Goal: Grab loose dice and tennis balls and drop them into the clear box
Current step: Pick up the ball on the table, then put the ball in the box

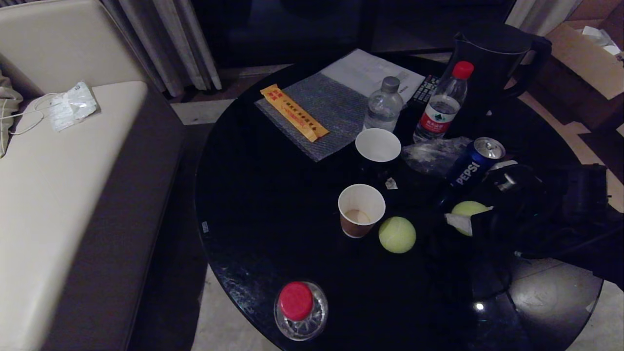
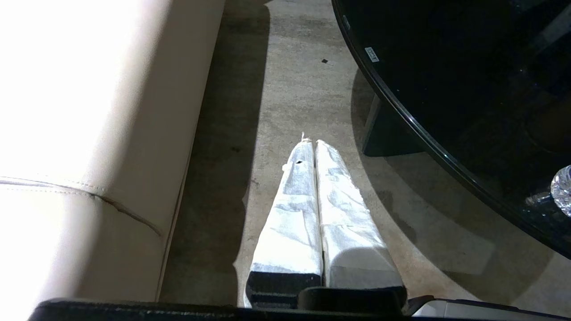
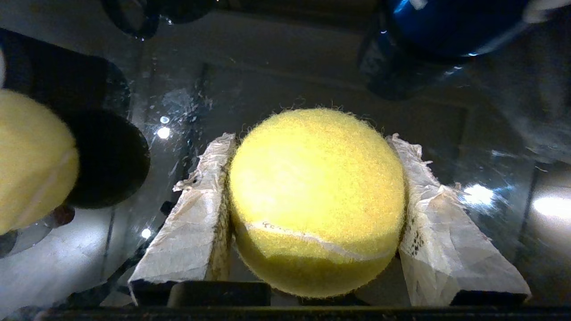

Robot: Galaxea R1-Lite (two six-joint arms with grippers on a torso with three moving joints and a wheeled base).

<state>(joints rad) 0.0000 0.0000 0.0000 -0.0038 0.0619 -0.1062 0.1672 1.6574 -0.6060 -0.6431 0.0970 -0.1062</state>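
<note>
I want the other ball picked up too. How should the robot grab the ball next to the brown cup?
Probably from above, fingers closing on the free ball's widest middle, on the sides away from the cup. It is round and lies bare on the table. The right gripper already flanks its ball that way.

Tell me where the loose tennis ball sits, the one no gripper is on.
In the head view the loose tennis ball lies on the black table, just right of the brown paper cup and left of the right gripper.

The head camera looks down on the black table (image 1: pixel 273 219); the right wrist camera views its top closely, the left its edge.
</note>
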